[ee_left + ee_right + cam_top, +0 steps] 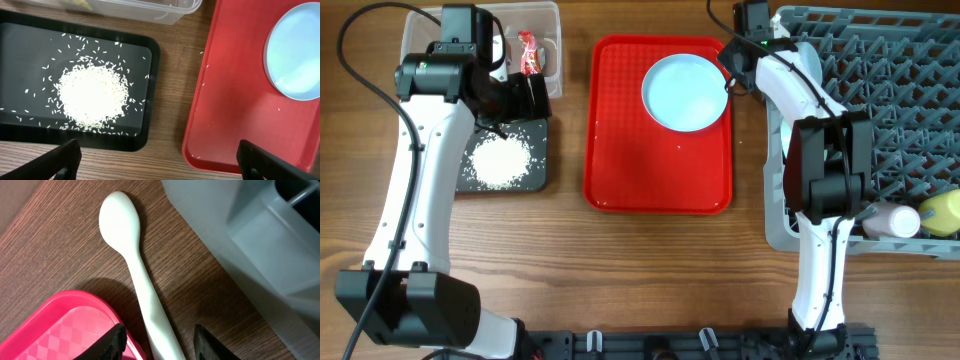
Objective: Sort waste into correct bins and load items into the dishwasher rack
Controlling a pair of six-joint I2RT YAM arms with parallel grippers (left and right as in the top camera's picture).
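Note:
White rice grains (92, 92) lie heaped on the black tray (30, 40), also seen from overhead (502, 160). A red wrapper (528, 55) lies in the clear tub (548, 20). The pale blue plate (687, 92) sits on the red serving tray (650, 150). A yellow cup (942, 213) and a white cup (890, 220) lie in the grey rack (890, 90). My left gripper (162, 162) is open and empty above the table between the black tray and the red tray. My right gripper (160, 342) is partly open, its fingers either side of the white spoon's (131, 245) handle on the table. A pale blue bowl shows in the grey rack.
The spoon lies in the narrow strip of wood between the red tray's corner (65, 325) and the rack's grey wall (260, 235). A few stray rice grains lie on the red tray (240, 115). My right arm (820, 170) reaches over the rack's left side.

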